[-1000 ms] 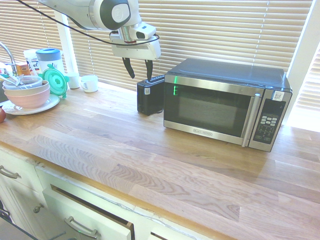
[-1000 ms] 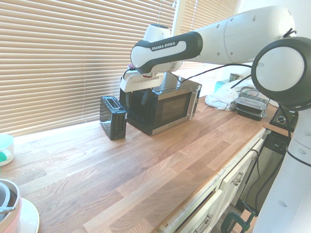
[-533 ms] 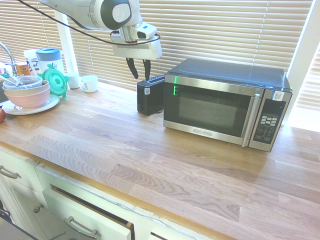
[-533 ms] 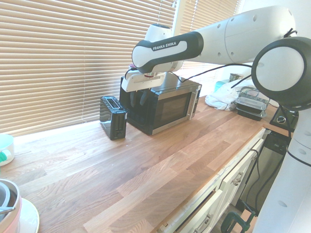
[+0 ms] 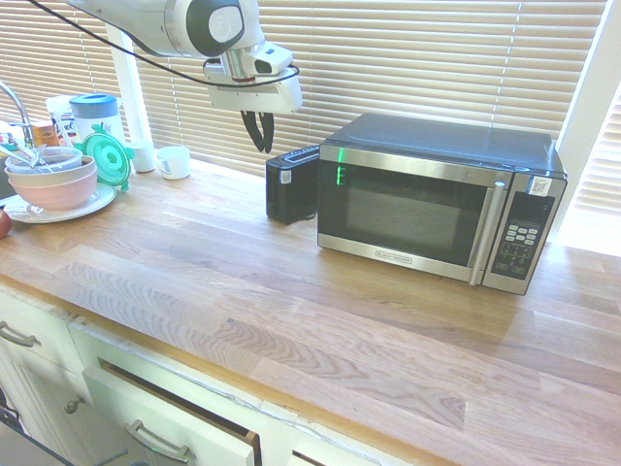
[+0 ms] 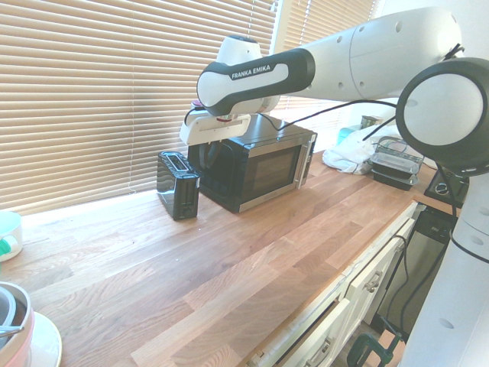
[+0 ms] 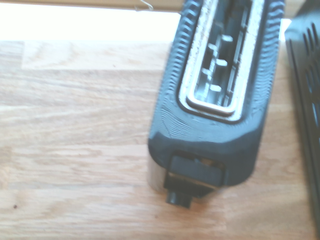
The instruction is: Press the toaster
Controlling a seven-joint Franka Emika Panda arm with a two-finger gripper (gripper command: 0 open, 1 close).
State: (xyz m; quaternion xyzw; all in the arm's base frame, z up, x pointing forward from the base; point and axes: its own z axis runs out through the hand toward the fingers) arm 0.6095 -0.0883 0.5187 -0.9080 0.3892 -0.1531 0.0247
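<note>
My hand (image 5: 258, 134) has drawn its two fingers nearly together in the last second, where before they stood well spread, and it has shifted slightly away from the microwave (image 5: 417, 199). The fingers now look close to touching, with nothing between them that I can see. I read that as making a blunt poker for pressing, which suits this job better than a grip would.

The toaster (image 6: 179, 186) is below the hand and just beside it, upright on the counter (image 5: 291, 320), and I see no contact yet. Its long slot (image 7: 220, 60) faces up in the wrist view, and a black lever (image 7: 194, 175) sticks out at one narrow end (that's what I'd push, I think). The microwave stands right next to the toaster, on its far side from the hand.

Next I'd want to line up over the lever and go straight down; off-centre, the fingers could slip past or tip the toaster.
</note>
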